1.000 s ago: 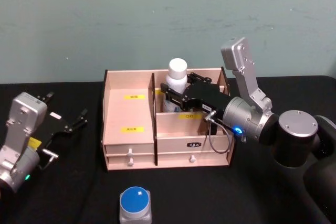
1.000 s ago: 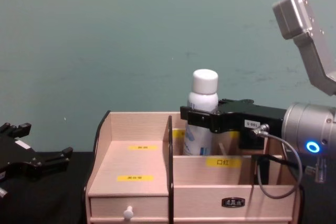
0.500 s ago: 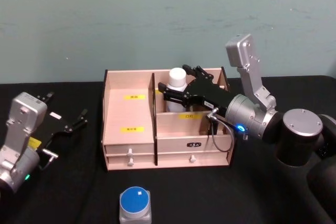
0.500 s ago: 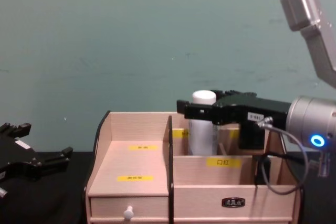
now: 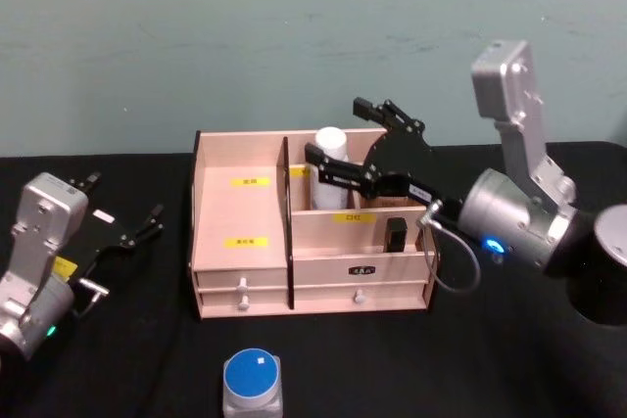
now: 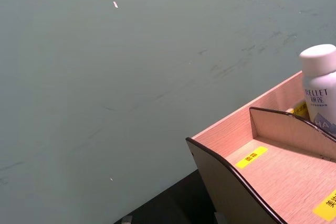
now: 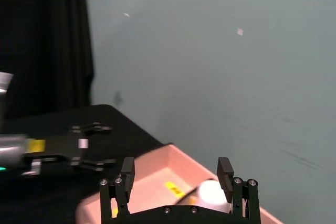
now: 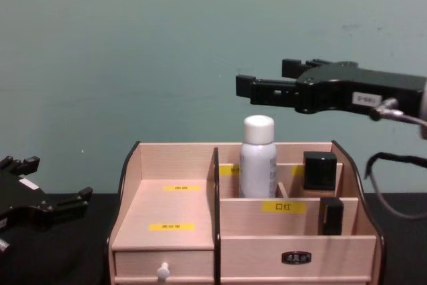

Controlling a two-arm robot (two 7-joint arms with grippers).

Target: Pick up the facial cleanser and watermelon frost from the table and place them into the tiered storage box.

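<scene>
Looking at the facial cleanser point(image 5: 330, 165), you find the white bottle with its white cap standing upright in a rear compartment of the tiered storage box point(image 5: 240, 217), just right of the tall dark divider. Its cap sits below the right gripper point(image 5: 334, 130), and in the chest view a clear gap shows between the cap and the fingers. Those fingers are spread wide and hold nothing; in the right wrist view one tip stands to each side of the cap, above it.

Lower than the right fingers and to their right, two small black cases point(image 8: 320, 170) stand in the box, one in the rear row beside the bottle, one in the row in front. The stepped shelves with yellow labels point(image 5: 250, 181) lie to the left of the fingers, and the knobbed drawers run along the box's base.

The watermelon frost point(image 5: 253, 379), a blue-topped container, rests on the black table point(image 5: 147, 340) in front of the box, nearer to you than the right fingers and well apart from them.

The left gripper point(image 5: 125, 201) sits far to the left of the box over the table; its fingers are parted and empty.
</scene>
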